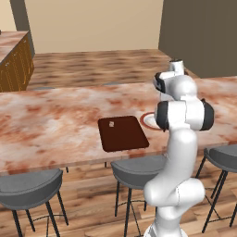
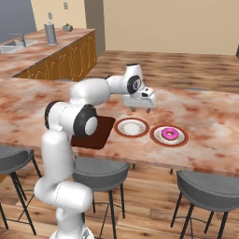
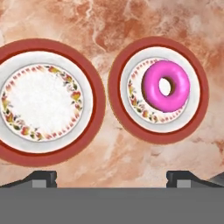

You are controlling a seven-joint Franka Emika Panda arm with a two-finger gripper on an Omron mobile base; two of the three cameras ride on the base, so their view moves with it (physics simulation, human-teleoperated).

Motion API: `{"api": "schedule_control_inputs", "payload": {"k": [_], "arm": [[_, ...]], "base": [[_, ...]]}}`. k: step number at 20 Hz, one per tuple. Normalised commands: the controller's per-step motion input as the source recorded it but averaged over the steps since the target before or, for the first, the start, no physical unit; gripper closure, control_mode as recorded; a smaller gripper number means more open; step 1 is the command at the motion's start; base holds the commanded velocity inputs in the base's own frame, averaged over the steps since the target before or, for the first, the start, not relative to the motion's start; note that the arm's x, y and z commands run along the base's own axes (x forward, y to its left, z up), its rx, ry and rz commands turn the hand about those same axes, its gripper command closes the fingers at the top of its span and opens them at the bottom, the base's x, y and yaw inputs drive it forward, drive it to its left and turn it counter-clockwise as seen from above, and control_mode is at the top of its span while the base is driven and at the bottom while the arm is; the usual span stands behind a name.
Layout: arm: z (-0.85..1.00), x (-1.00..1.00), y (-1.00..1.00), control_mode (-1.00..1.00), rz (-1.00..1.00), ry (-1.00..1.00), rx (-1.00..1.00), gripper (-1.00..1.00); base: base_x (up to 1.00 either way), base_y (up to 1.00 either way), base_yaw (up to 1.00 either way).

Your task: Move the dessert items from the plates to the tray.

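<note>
Hand point(image 2: 140, 109) open above plates, pink donut point(image 3: 166, 86) on one, tan lump point(image 1: 111, 124) on tray point(image 1: 123, 133)

In your left base view the arm covers most of the near plate point(image 1: 149, 119), leaving a sliver at its 9 o'clock side. The lump point(image 1: 111, 124) on the tray point(image 1: 123, 134) is too small to identify. From the right, the arm hides the tray's left half. The hand view's left edge crops the empty plate point(image 3: 43, 101).
</note>
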Motion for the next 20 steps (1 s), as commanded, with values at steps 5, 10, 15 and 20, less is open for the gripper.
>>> {"api": "schedule_control_inputs", "payload": {"k": [5, 10, 15, 20], "arm": [[0.41, 0.38, -0.55, -1.0, -0.01, 0.28, 0.12, -1.0], [-0.07, 0.02, -0.39, -1.0, 0.03, 0.01, 0.17, -1.0], [-0.44, 0.0, -0.08, -1.0, 0.0, -0.08, 0.03, -1.0], [-0.7, -0.02, -0.05, -1.0, 0.02, -0.25, -0.07, -1.0]], "base": [[0.0, 0.0, 0.0], [0.0, 0.0, 0.0], [0.0, 0.0, 0.0], [0.0, 0.0, 0.0]]}}
